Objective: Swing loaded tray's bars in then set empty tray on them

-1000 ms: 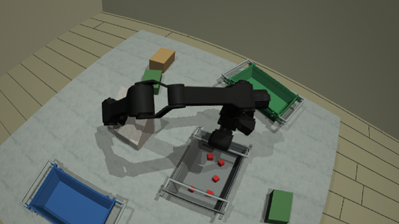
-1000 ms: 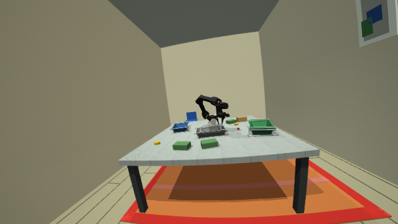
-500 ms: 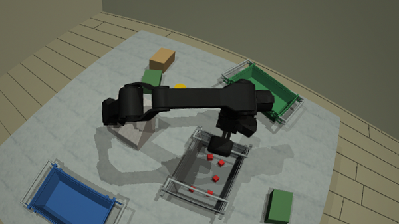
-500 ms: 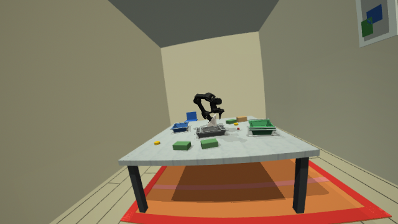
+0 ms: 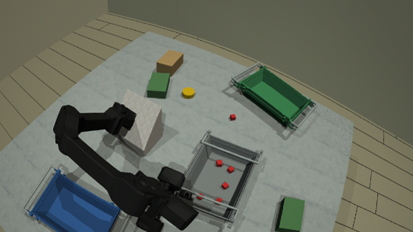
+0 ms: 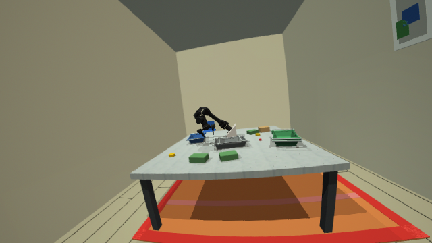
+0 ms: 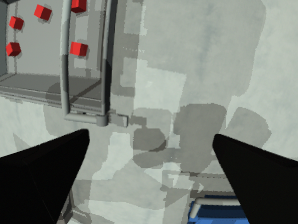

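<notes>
The loaded grey tray (image 5: 246, 186) (image 6: 231, 145) holds several small red blocks (image 5: 225, 185) (image 7: 78, 49). Its far bar (image 5: 231, 152) and near bar (image 5: 210, 199) (image 7: 65, 60) both lie across its top, inside the end walls. My gripper (image 6: 208, 135) (image 7: 153, 139) is open and empty, above the table between the grey tray and a blue tray; the arm hides its fingertips in the top view. The empty blue tray (image 5: 79, 208) (image 6: 196, 137) (image 7: 215, 220) has its left bar (image 5: 37, 186) swung out; its right end is partly hidden by the arm.
A green empty tray (image 5: 274, 98) (image 6: 287, 143) stands at the far right, bars out. A pale wedge (image 5: 142, 121) is near the arm's base. Also there are an orange block (image 5: 170, 61), green blocks (image 5: 158, 85) (image 5: 291, 215), a yellow disc (image 5: 188, 92) and a loose red block (image 5: 232, 117).
</notes>
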